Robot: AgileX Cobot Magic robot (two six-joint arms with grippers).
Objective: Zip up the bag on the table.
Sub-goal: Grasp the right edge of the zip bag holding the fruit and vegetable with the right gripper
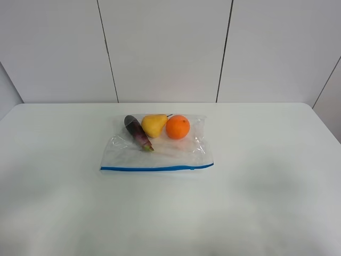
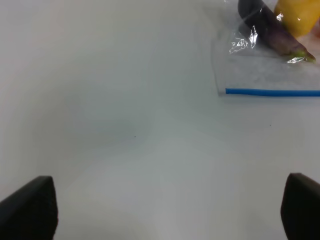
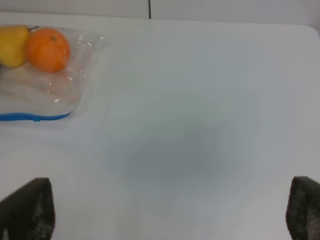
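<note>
The clear plastic bag (image 1: 157, 145) lies flat in the middle of the white table (image 1: 256, 186). Its blue zipper strip (image 1: 157, 168) runs along the near edge. Inside are a purple eggplant (image 1: 138, 132), a yellow pear (image 1: 153, 124) and an orange (image 1: 177, 127). Neither arm shows in the exterior high view. In the left wrist view my left gripper (image 2: 170, 215) is open and empty, well short of the bag's left corner (image 2: 222, 91). In the right wrist view my right gripper (image 3: 170, 210) is open and empty, off the bag's right end (image 3: 65, 115).
A white panelled wall (image 1: 165, 48) stands behind the table's far edge. Bare tabletop lies on both sides of the bag and in front of it.
</note>
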